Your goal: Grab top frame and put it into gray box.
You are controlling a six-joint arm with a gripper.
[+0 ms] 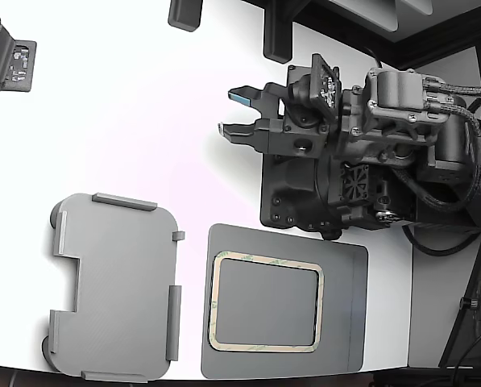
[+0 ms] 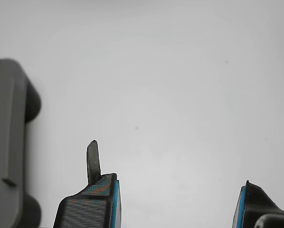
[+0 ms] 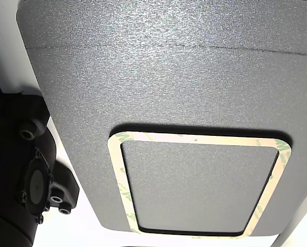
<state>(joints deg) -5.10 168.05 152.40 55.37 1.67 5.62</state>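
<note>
hovering with my gripper (image 1: 237, 112) wide and empty, i judge the frame (image 1: 265, 303) on its mat (image 1: 351, 306) ungrabbed; next, reach down to it.

- Frame (image 1: 265, 303): thin, flat rounded rectangle with a cream border bearing faint green marks and a dark gray centre; lies flat on a larger dark gray mat (image 1: 349, 306).
- Box (image 1: 115, 286): light gray shallow tray, rounded corners, darker raised tabs, rectangular side notch; empty, just beside the mat toward the exterior view's left.
</note>
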